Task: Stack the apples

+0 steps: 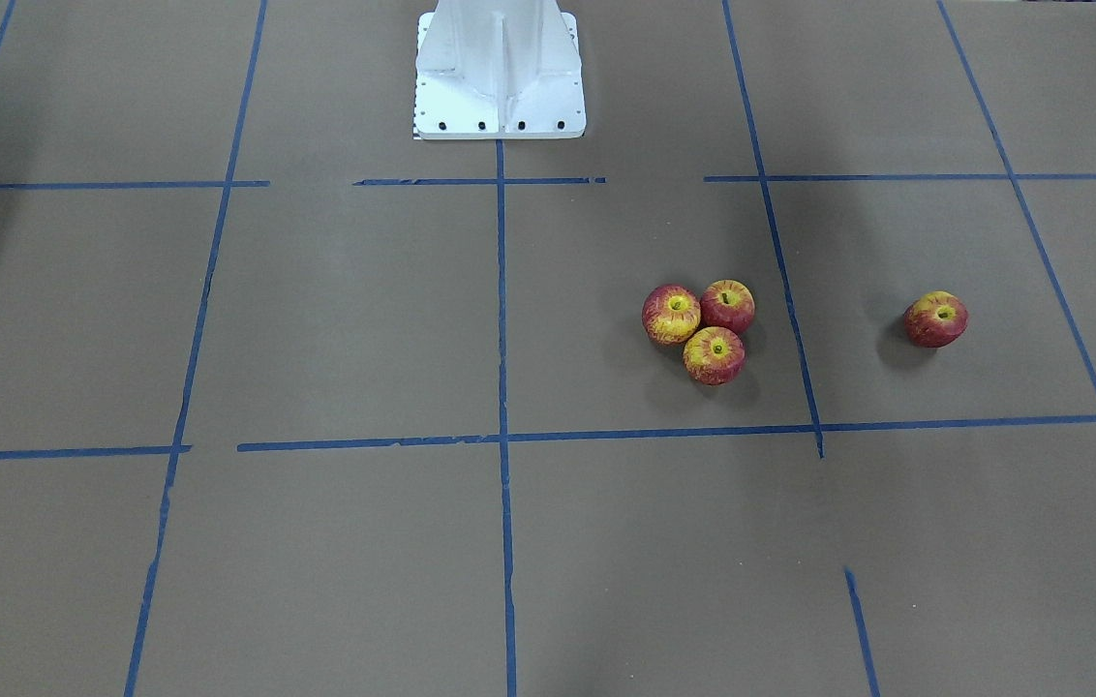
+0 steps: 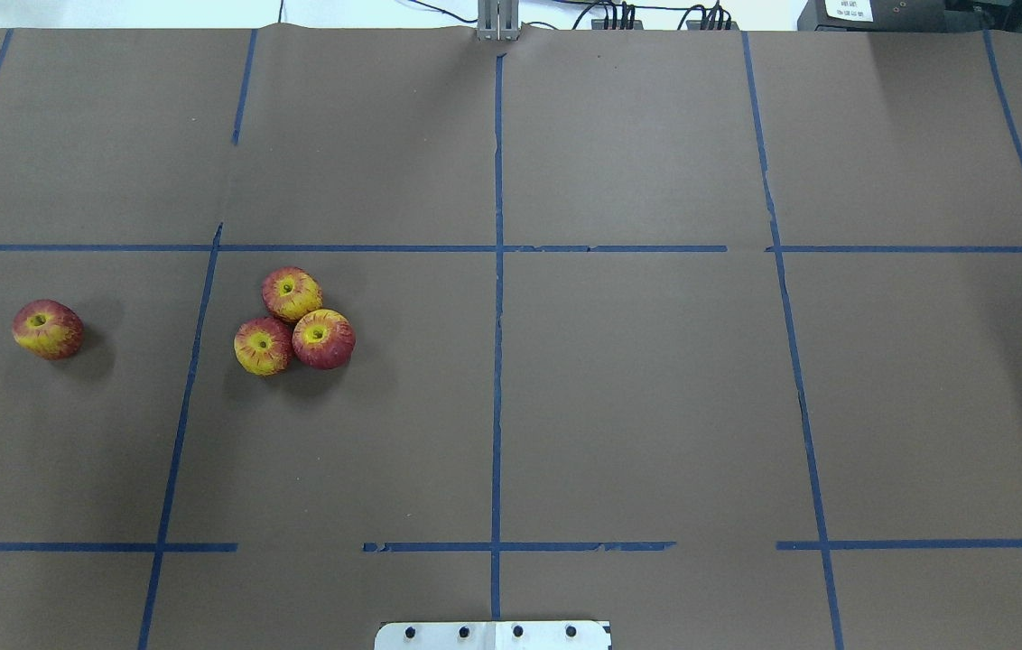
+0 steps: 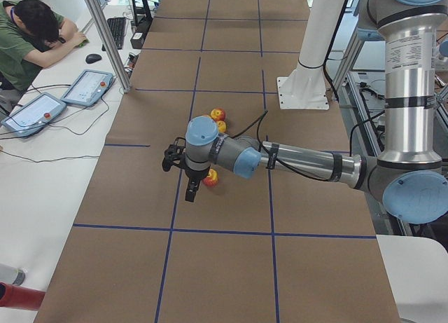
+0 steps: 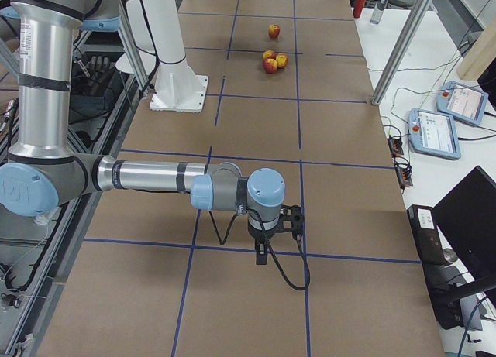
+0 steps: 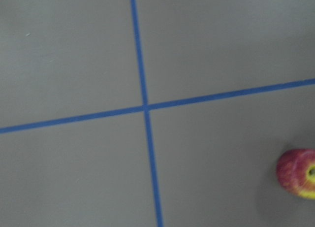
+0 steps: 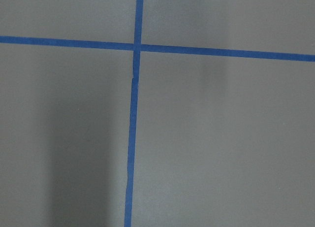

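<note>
glossy red-and-yellow toy apples (image 2: 292,293): three touching, a fourth apple (image 2: 47,329) apart at their nine o'clock, none stacked; left gripper (image 3: 190,186) hovers near it, right gripper (image 4: 265,250) far off; jaw spacing i cannot tell; next, probably grasping that loner

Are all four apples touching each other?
No, three apples touch in a cluster, while the fourth apple sits alone across a blue tape line.

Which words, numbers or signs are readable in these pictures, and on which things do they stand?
No text can be read.
Too small: arm sticker.
Blurred: box label.
Too small: pendant screens.
</note>
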Controlling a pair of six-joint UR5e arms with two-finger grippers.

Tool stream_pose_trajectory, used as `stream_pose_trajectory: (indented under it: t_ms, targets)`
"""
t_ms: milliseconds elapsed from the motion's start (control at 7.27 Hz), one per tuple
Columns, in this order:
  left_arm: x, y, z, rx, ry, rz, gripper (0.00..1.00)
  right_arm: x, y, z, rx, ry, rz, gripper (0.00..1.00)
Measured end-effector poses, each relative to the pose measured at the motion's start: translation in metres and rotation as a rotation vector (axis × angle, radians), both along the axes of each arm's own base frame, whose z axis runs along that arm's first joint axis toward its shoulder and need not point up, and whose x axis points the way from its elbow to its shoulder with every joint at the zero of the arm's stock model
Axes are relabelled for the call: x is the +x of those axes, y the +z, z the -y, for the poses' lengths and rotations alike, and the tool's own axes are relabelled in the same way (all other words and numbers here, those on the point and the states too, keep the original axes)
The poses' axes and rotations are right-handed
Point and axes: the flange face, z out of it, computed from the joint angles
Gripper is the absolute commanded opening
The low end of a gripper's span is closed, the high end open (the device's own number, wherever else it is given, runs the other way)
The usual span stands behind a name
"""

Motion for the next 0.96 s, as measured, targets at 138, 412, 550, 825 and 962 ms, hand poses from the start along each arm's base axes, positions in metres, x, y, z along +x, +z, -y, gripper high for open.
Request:
stream_pose_trajectory:
  t_ms: [138,412,550,825,962]
  targets:
    - [0.041,-0.007,-0.001,-0.012,-0.009,-0.020,1.00,0.000,0.000,0.000,0.000,0.000,0.000,1.00]
    - [0.115,-0.003,-0.003,-0.023,-0.041,-0.029,1.00,0.000,0.000,0.000,0.000,0.000,0.000,1.00]
    - [0.137,0.006,-0.002,-0.022,-0.053,-0.033,1.00,0.000,0.000,0.000,0.000,0.000,0.000,1.00]
    - [0.155,0.017,-0.002,-0.012,-0.068,-0.013,1.00,0.000,0.000,0.000,0.000,0.000,0.000,1.00]
    - [0.161,0.016,-0.002,-0.007,-0.064,-0.013,1.00,0.000,0.000,0.000,0.000,0.000,0.000,1.00]
